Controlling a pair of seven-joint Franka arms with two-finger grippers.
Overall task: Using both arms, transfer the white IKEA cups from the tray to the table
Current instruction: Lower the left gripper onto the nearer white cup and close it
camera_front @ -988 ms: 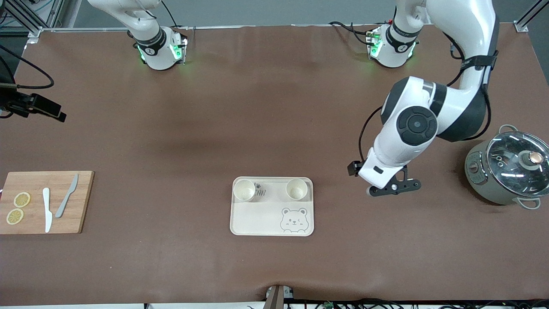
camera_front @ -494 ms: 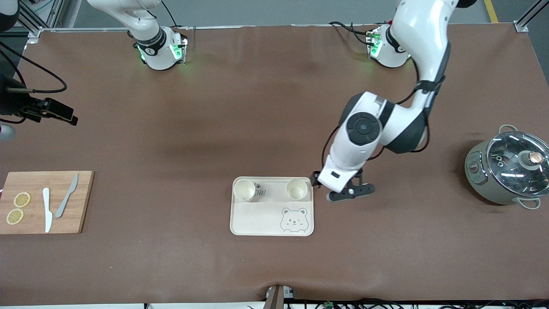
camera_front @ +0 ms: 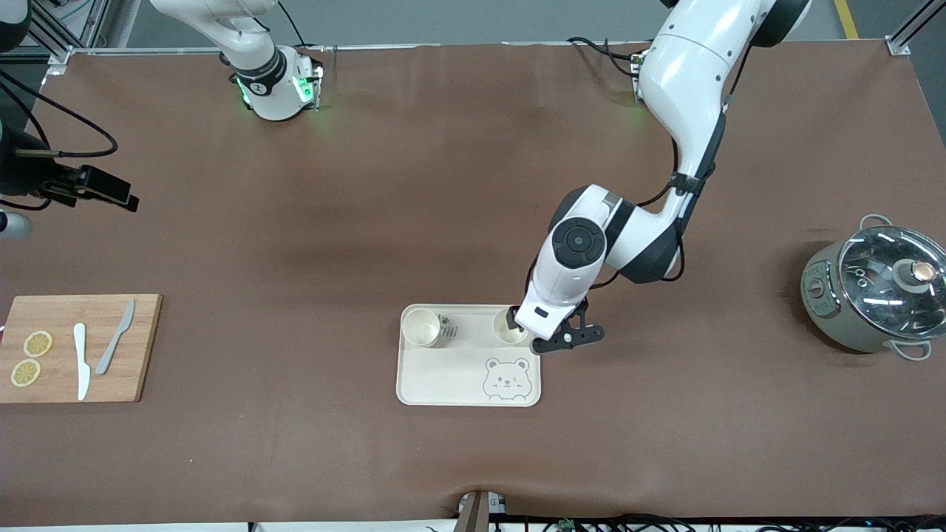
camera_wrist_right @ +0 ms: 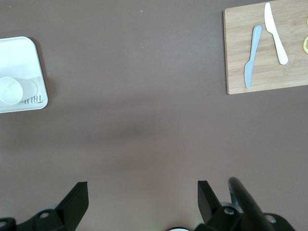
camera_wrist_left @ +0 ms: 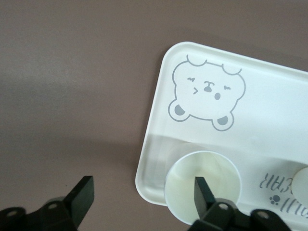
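Two white IKEA cups stand upright on the bear-printed tray [camera_front: 443, 377], along its edge farther from the front camera. One cup [camera_front: 421, 327] is at the corner toward the right arm's end. The other cup [camera_front: 506, 334] is at the corner toward the left arm's end. My left gripper [camera_front: 533, 326] is open and empty over that cup. In the left wrist view [camera_wrist_left: 143, 192] one finger is over the cup's mouth [camera_wrist_left: 185, 180] and the other is over the table off the tray [camera_wrist_left: 269, 91]. My right gripper [camera_wrist_right: 142, 202] is open and empty, high over bare table at the right arm's end [camera_front: 103, 191].
A wooden cutting board [camera_front: 52, 314] with two lemon slices and two knives lies at the right arm's end; it also shows in the right wrist view [camera_wrist_right: 288, 72]. A grey-green pot with a glass lid [camera_front: 872, 292] stands at the left arm's end.
My left arm has swung from beside the pot toward the tray, and its gripper is now over the cup nearer the left arm's end. The right gripper shifted slightly. The cups have not moved.
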